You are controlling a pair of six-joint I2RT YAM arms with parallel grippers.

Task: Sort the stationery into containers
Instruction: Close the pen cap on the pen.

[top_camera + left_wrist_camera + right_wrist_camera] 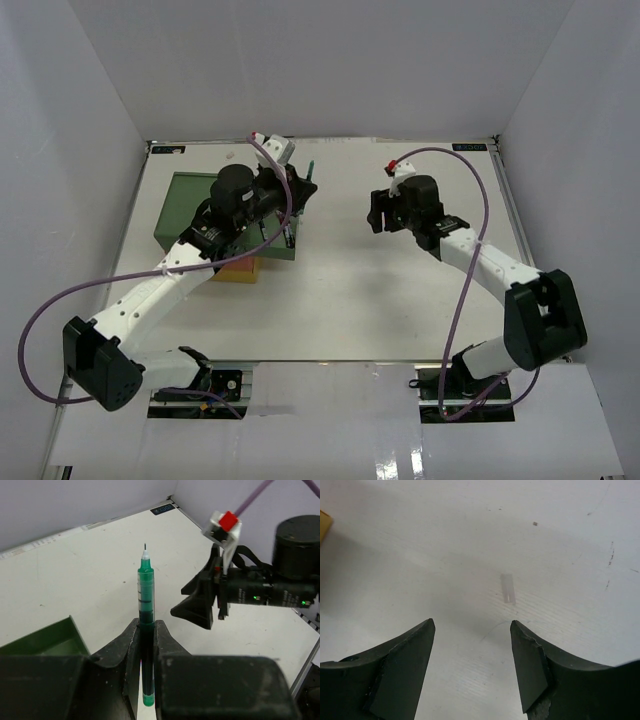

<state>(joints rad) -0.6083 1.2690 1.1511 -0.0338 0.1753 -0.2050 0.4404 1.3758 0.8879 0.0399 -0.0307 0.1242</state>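
We see the left tool [146, 629] clamped on a green pen [146, 582], its tip pointing away, at the right edge of the drawer stack [183, 205]. The right tool [472, 625] gapes wide over the bench [560, 540], gripping nothing. A dark label [162, 509] at the bench's far corner is too small to read.

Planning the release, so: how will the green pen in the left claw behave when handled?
The green pen looks like a thin, straight plastic barrel: probably stiff and light. Round and smooth, it could slip in the left claw shut on it, and likely rolls once laid flat. Its bare fine tip seems fragile.
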